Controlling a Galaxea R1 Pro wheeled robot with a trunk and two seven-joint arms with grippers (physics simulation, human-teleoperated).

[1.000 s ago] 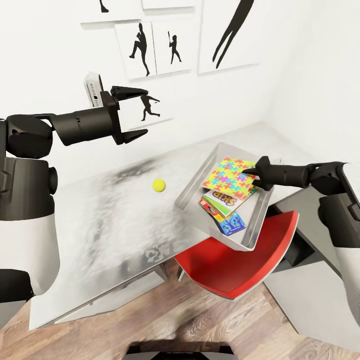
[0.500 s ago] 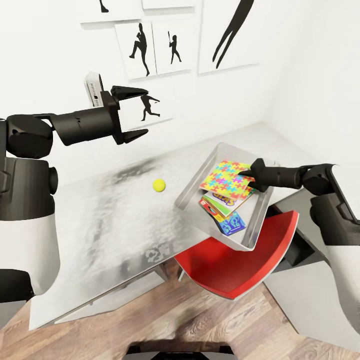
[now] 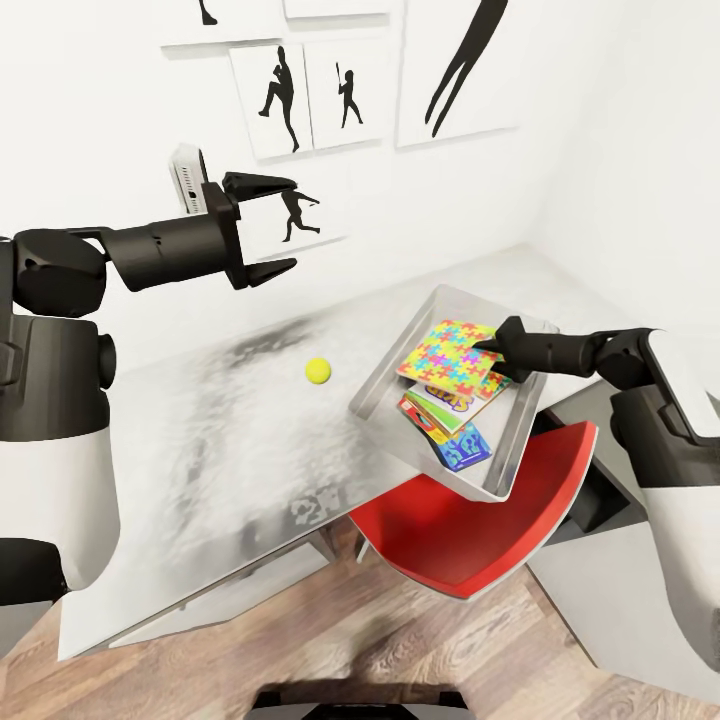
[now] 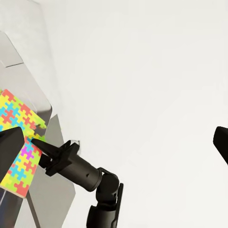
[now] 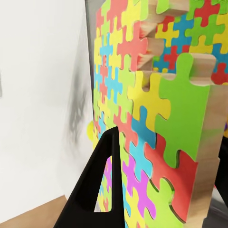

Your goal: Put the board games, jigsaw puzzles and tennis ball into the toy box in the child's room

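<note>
between right fingers [image 3: 497, 358]: jigsaw puzzle [image 3: 448, 358], over toy box [image 3: 506, 450]

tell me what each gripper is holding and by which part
The right gripper grips the jigsaw puzzle by its edge, over the toy box. The left gripper is open, holding nothing.

White walls with black silhouette prints [image 3: 310, 90], wood-plank floor [image 3: 330, 640], red chair [image 3: 480, 525]
</note>
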